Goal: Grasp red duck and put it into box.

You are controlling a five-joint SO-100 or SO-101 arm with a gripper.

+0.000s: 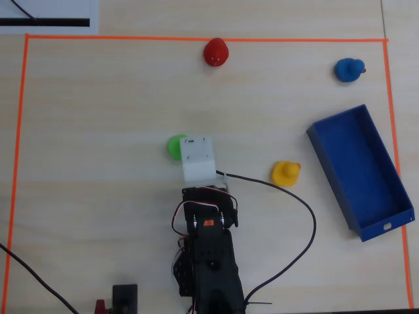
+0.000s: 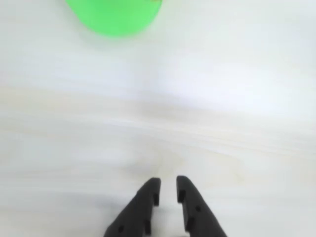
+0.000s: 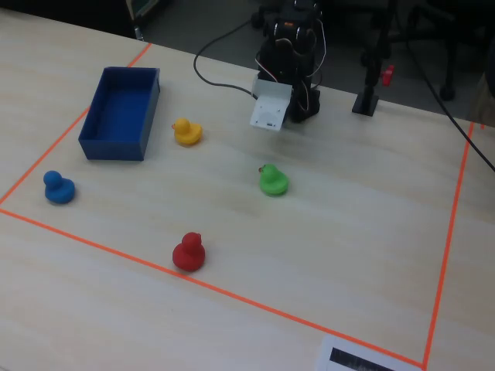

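Note:
The red duck (image 1: 216, 52) stands at the far edge of the taped area in the overhead view, on the orange line, and near the front line in the fixed view (image 3: 189, 252). The dark blue box (image 1: 359, 170) lies empty at the right in the overhead view and at the left in the fixed view (image 3: 120, 108). My gripper (image 2: 168, 183) shows in the wrist view as two black fingers close together with only a narrow gap, holding nothing, over bare table. In the overhead view the white wrist mount (image 1: 197, 159) covers it. The red duck is far from the gripper.
A green duck (image 1: 174, 146) sits just beside the wrist mount and at the top of the wrist view (image 2: 114, 17). A yellow duck (image 1: 285, 173) stands near the box. A blue duck (image 1: 349, 69) is at the far right corner. Orange tape (image 1: 196, 38) bounds the work area. A black cable (image 1: 308, 222) loops right of the arm.

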